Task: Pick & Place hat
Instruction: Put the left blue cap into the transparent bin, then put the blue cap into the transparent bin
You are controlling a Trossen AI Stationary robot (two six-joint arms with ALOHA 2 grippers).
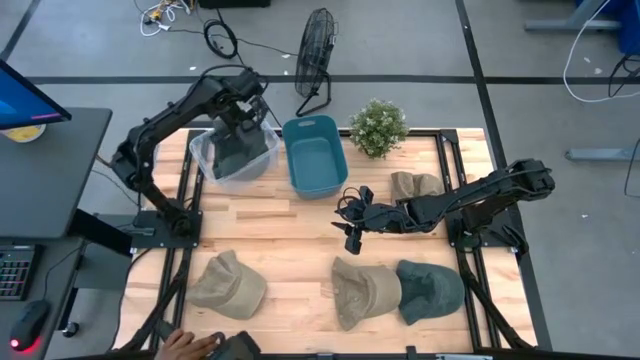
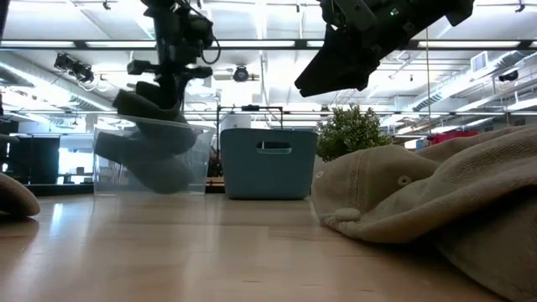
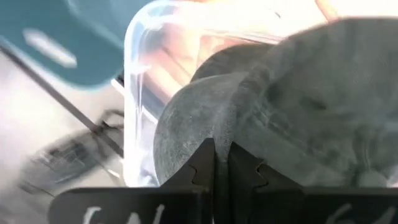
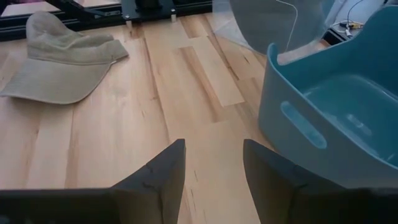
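Here, a grey hat [image 1: 236, 152] is clamped by the left gripper [image 1: 240, 128] over the clear bin [image 1: 205, 153] (tilted); the right gripper [image 1: 352, 222] is held partly open above the table [image 1: 290, 235].

Robotics lab or workshop: butcher-block wooden table [image 1: 300, 235] on black aluminium frame, grey concrete floor with loose white cables [image 1: 165, 12], black floor fan [image 1: 315, 55], open ceiling ducting [image 2: 470, 80].

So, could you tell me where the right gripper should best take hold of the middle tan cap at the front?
Probably the tan cap's raised crown, coming straight down from above. It lies flat on the table, and the dark green cap crowds one side. The open right gripper hangs just behind it.
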